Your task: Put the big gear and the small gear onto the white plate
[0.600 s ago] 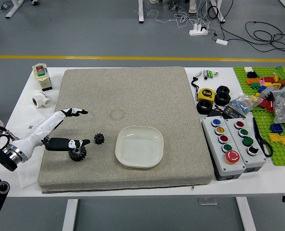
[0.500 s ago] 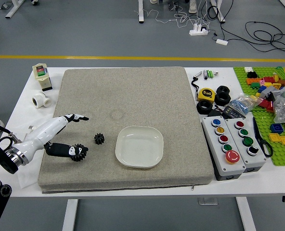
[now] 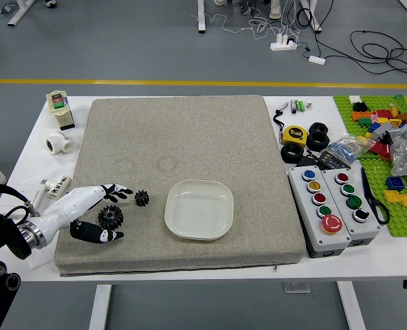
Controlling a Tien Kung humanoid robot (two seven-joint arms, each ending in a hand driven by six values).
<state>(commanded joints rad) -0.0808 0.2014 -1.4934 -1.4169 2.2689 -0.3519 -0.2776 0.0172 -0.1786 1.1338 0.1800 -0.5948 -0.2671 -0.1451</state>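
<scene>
My left hand (image 3: 118,214) reaches in low over the mat from the left, thumb and fingers parted around the big black gear (image 3: 111,217). The fingers are on the gear's far side and the thumb on its near side; whether they touch it I cannot tell. Just right of the fingertips lies the small black gear (image 3: 141,198). The white plate (image 3: 199,210) sits further right on the mat, with nothing on it. My right hand does not show.
A grey-brown mat (image 3: 210,137) covers the table's middle. White pipe fittings (image 3: 58,143) and a small bottle-like container (image 3: 60,108) stand at the left. To the right are button boxes (image 3: 322,213), black rings, a tape measure (image 3: 294,135), scissors and a green brick board (image 3: 406,223).
My left hand has moved toward the table's near edge, so the big gear, earlier at the thumb, now lies between thumb and fingers. Both gears and the plate have stayed put.
</scene>
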